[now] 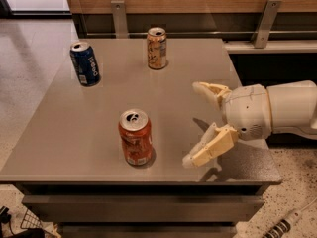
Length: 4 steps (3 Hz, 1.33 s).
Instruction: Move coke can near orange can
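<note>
A grey table was set before a wood-panelled wall. The gripper was held above its right side, fingers spread wide apart. The coke can was stood upright near the front edge, left of the gripper. The orange can was placed at the back, well apart, and a dark blue can at the back left.
</note>
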Each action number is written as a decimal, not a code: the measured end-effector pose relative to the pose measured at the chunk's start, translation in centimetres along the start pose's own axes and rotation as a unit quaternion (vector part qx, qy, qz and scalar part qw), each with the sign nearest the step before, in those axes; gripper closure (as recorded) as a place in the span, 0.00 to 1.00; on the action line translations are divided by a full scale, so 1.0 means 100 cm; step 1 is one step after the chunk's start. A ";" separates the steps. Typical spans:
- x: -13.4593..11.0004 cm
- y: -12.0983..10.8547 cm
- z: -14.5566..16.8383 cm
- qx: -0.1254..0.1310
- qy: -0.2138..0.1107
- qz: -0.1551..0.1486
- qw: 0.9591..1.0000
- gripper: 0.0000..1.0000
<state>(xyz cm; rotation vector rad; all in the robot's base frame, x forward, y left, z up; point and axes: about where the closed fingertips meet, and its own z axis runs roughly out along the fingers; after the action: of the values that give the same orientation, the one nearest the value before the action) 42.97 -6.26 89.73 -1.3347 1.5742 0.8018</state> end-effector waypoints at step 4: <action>-0.006 0.011 0.068 -0.041 -0.144 -0.001 0.989 0.00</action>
<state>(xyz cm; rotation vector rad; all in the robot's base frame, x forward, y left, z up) 43.40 0.28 87.51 -1.2151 1.3252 1.0183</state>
